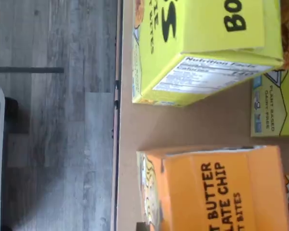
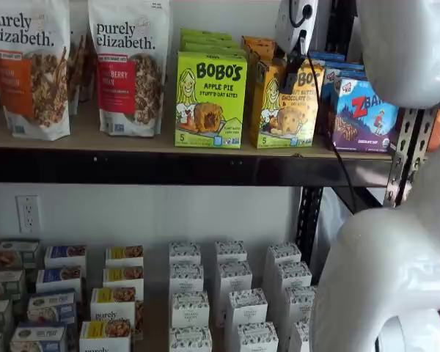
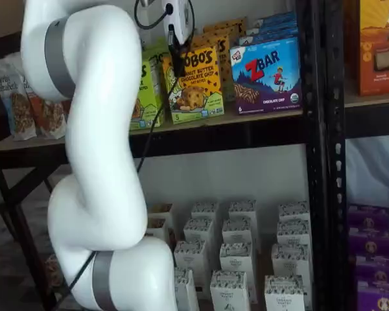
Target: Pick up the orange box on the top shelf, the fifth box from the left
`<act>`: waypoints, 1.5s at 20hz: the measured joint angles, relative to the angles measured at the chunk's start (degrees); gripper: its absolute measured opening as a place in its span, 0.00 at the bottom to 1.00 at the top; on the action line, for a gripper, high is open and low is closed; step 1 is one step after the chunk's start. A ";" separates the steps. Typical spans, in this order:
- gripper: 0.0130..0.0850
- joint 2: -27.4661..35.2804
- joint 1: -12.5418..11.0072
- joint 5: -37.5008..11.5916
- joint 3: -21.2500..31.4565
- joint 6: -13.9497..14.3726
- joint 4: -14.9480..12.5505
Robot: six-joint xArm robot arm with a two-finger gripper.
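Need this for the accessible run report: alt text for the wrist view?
Looking down at the yellow-orange cardboard Bobo's peanut butter chocolate chip box, upright on the tan wooden top shelf. Beside it, apart, stands a lime-green cardboard Bobo's box. Grey wood-plank floor lies beyond the shelf edge; a dark gripper fingertip just visible at the bottom edge.

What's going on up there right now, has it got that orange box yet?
Hand at front of upright yellow-orange cardboard Bobo's box; grip unclear. Box standing on tan wooden top shelf. Lime-green Apple Pie box close beside.
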 joint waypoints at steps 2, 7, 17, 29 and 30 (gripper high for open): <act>0.67 0.01 0.00 0.03 -0.01 0.00 0.00; 0.67 -0.02 0.06 -0.02 0.07 0.06 0.06; 0.50 -0.56 -0.03 -0.75 0.67 0.04 0.57; 0.17 -0.70 0.16 -0.70 0.91 0.23 0.63; 0.17 -0.57 0.21 -0.44 0.72 0.27 0.53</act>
